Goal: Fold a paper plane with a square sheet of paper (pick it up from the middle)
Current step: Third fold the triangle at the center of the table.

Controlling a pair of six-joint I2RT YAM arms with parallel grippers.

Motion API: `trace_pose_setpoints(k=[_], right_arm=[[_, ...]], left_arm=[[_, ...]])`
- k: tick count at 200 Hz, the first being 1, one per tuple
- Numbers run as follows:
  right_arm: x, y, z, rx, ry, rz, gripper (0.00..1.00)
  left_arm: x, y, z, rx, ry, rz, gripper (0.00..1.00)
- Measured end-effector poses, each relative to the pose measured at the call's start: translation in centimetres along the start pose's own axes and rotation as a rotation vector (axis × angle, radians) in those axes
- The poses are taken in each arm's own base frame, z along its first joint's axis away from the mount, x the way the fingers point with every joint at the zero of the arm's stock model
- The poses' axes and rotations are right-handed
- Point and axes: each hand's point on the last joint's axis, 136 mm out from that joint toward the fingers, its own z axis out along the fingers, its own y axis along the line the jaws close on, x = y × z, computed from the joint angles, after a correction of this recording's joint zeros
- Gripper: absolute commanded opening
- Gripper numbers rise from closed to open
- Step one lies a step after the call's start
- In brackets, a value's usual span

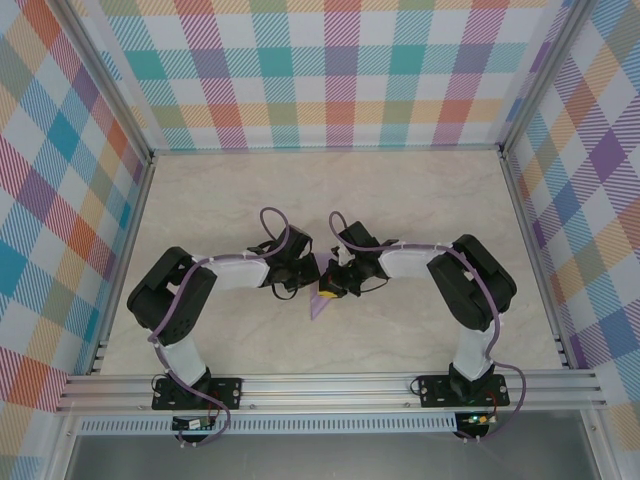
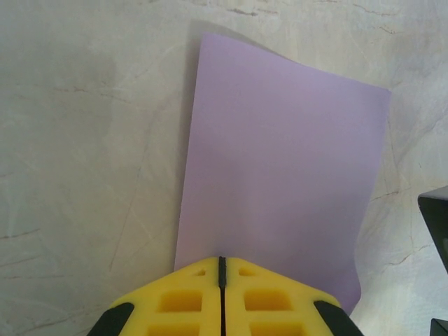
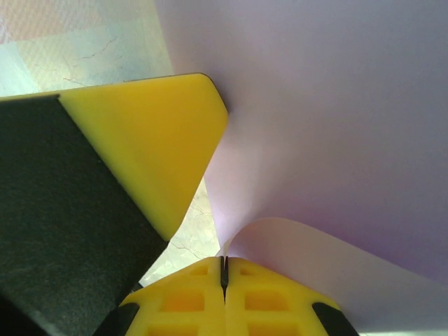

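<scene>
Clearly thin lilac-purple square paper sheet (image 2: 280,161) sits mid-frame in top view, light, floppy, crease-prone, bowing between grips; left gripper (image 2: 222,260) pinched closed on its bottom edge; right gripper (image 3: 224,259) clamped on curled edge. Hold edges, gently.

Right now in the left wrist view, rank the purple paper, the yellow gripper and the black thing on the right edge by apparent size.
1. square sheet of paper
2. left gripper, cropped and nearest the lens
3. black part, mostly cut off, so true size unsure
</scene>
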Motion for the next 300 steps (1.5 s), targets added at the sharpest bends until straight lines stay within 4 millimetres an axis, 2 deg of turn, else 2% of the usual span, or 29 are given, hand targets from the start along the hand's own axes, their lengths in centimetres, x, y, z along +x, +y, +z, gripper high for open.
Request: trace_pose_setpoints(k=[210,300], right_arm=[[-0.3,-1.0,0.5,0.033,-0.007,-0.015,0.00],[-0.1,-0.6,0.5,0.015,0.008,-0.053,0.00]], left_arm=[[-0.1,0.0,0.0,0.002,0.001,0.012,0.05],[-0.1,0.0,0.0,0.002,0.002,0.012,0.05]])
